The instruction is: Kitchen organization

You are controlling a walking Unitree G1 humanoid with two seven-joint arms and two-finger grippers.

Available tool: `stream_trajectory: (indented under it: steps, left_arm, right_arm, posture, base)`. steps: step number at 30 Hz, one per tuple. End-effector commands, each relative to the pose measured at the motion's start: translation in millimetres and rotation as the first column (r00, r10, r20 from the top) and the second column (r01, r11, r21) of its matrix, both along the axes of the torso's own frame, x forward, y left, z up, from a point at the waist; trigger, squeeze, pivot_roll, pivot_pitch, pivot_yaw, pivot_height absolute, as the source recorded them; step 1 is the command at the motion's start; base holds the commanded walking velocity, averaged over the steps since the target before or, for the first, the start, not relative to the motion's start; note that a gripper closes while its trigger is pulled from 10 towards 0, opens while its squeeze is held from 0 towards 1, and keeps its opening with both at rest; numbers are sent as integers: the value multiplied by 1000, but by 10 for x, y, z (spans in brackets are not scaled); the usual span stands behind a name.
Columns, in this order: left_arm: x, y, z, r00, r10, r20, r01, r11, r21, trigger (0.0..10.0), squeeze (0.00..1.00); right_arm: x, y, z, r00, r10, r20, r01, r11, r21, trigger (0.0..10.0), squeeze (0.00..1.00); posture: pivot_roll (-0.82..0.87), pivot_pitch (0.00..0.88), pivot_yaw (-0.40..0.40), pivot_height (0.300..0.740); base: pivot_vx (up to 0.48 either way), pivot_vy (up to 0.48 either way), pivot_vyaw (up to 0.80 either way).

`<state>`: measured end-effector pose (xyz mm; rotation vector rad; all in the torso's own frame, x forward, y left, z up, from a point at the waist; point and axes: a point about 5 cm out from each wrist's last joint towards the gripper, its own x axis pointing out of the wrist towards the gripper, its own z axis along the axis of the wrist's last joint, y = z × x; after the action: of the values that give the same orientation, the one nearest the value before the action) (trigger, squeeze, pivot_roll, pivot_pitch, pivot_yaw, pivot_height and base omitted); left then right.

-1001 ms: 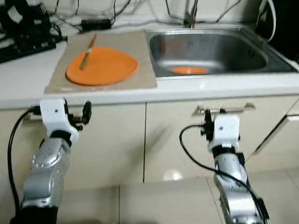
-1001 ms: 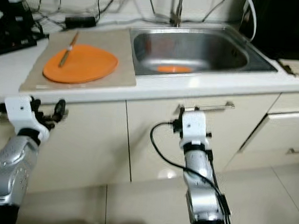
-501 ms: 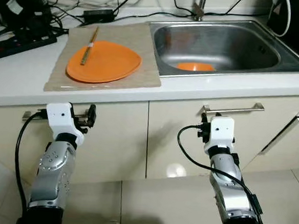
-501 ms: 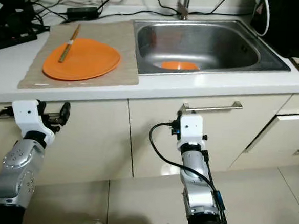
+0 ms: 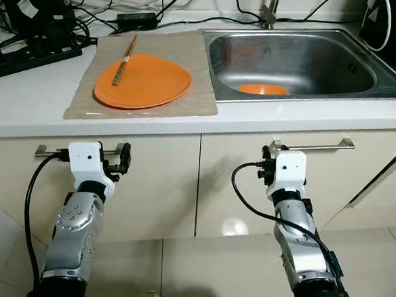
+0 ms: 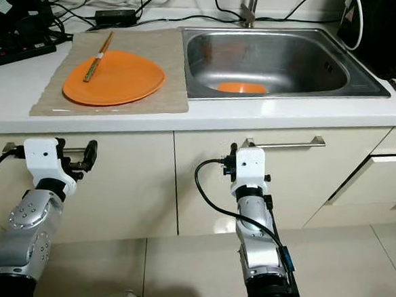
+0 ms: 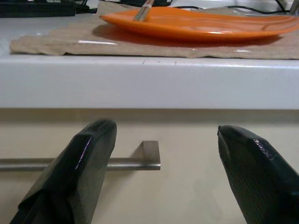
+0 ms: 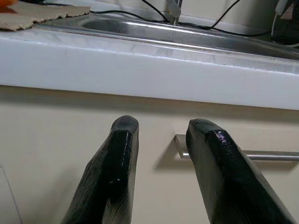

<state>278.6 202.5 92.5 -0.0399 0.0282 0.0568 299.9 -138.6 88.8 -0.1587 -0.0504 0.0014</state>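
Left gripper, jaws spread wide and holding nothing, sits below the white counter edge facing the cabinet front; right gripper, jaws parted narrowly, likewise under the steel sink. The flat orange plate lies above and beyond the left jaws, nearer that arm. The wooden chopsticks on it run lengthwise from plate toward wall.

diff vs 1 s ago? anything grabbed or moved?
Nothing grabbed or released. The whole view shifted, so the camera moved; both arms stayed low before the cabinet fronts. The left pincer stands open and empty, the right pincer slightly parted and empty. The orange plate with chopsticks on the mat and the orange dish in the sink are unmoved.
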Motion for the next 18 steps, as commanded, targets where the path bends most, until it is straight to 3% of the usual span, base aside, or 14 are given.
stream_trajectory:
  steps: [1,11,18]
  left_arm:
    - [-20,-11,-11,1000,-6,8,6,1000,16,10000,0]
    - [27,-36,38,999,-18,38,18,1000,8,10000,0]
    - [99,-90,58,998,-35,45,36,999,-32,10000,0]
  right_arm:
    - [29,39,64,999,24,27,-25,999,39,10000,0]
    - [15,54,39,998,64,26,-67,991,118,10000,0]
    - [18,38,-19,994,111,-21,-103,966,238,10000,0]
  posture:
    - [-6,0,46,707]
    - [-14,0,52,707]
    - [-47,0,71,707]
  base:
    - [0,0,0]
    - [0,0,0]
    - [0,0,0]
